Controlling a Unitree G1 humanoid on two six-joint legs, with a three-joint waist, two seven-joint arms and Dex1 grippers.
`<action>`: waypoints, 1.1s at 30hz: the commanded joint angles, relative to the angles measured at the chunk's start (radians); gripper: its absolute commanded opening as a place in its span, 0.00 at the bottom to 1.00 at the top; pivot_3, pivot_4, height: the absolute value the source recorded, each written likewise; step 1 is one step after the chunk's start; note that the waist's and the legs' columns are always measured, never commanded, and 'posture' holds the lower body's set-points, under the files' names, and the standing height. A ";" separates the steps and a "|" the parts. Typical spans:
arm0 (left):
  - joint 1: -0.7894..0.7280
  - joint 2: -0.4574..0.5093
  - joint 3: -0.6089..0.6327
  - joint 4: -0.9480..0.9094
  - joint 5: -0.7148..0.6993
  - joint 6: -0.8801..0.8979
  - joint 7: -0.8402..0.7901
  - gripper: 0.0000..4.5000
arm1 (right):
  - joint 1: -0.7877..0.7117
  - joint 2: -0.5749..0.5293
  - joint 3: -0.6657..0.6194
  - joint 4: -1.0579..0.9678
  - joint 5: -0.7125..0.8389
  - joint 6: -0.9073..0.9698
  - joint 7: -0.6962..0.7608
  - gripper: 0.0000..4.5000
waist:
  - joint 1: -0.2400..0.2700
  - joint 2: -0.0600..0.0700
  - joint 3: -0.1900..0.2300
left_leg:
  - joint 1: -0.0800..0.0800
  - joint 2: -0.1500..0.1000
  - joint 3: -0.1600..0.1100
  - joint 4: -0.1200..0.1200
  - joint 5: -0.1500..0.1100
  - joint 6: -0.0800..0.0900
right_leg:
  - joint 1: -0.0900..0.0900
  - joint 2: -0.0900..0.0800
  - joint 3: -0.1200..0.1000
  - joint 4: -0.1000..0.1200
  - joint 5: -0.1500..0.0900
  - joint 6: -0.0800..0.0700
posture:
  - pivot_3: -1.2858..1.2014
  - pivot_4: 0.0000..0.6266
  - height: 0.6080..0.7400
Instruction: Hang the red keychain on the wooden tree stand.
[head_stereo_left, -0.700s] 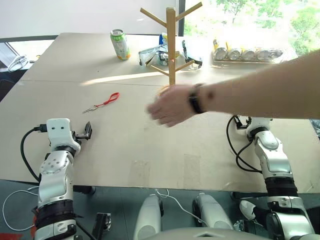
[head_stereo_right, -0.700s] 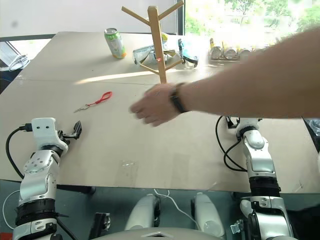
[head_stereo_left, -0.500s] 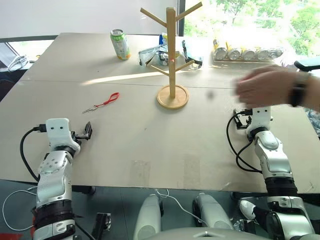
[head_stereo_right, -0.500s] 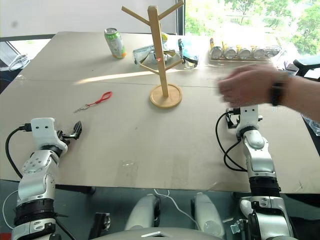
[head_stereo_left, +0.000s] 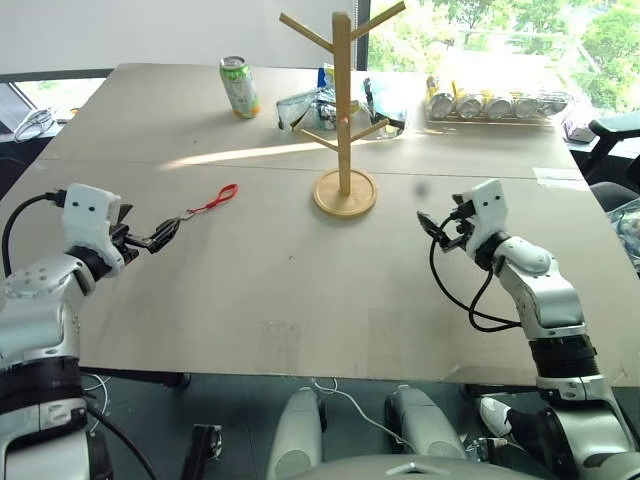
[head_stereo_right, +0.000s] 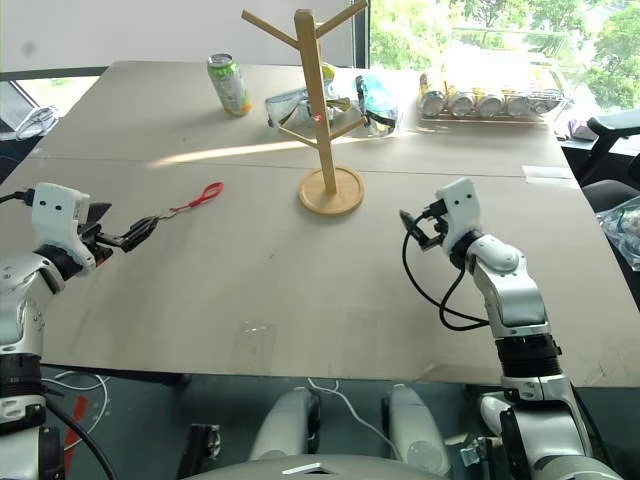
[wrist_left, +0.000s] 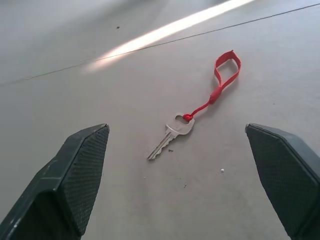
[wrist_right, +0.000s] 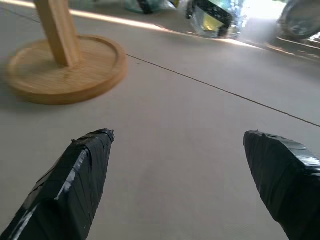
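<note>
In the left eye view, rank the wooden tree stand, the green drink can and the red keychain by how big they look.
1. Wooden tree stand, by far the tallest.
2. and 3. Green drink can and red keychain: about the same extent. The can is bulkier but sits farther back, so I would not rank them.

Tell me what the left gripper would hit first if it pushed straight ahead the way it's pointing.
Probably the red keychain: the left gripper, jaws open, points at its silver key, which lies flat on the table just ahead. Since it slopes slightly downward, the fingertips might meet the tabletop first.
</note>
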 joint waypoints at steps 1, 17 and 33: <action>-0.130 0.052 -0.073 0.173 0.046 -0.068 -0.136 1.00 | -0.062 -0.022 0.059 -0.126 0.111 0.092 0.154 0.99 | 0.001 0.000 0.000 | 0.000 0.000 0.000 0.000 0.000 0.000 | 0.000 0.000 0.000 0.000 0.000 0.000 | 0.52 0.24 0.94; -0.645 -0.064 -0.269 0.869 0.282 -0.320 -0.209 1.00 | -0.140 -0.035 0.053 -0.296 0.329 0.350 0.197 0.99 | 0.004 -0.003 0.002 | -0.003 0.000 -0.003 0.001 0.000 0.000 | -0.001 0.000 -0.004 0.000 0.000 0.000 | 0.52 0.24 0.94; -0.697 -0.193 -0.232 0.949 0.328 -0.298 -0.075 1.00 | -0.122 -0.089 -0.043 -0.426 0.416 0.474 0.065 0.99 | 0.014 -0.003 0.002 | -0.003 0.000 -0.004 0.002 0.000 0.000 | 0.000 0.000 -0.005 0.001 0.000 0.000 | 0.52 0.24 0.94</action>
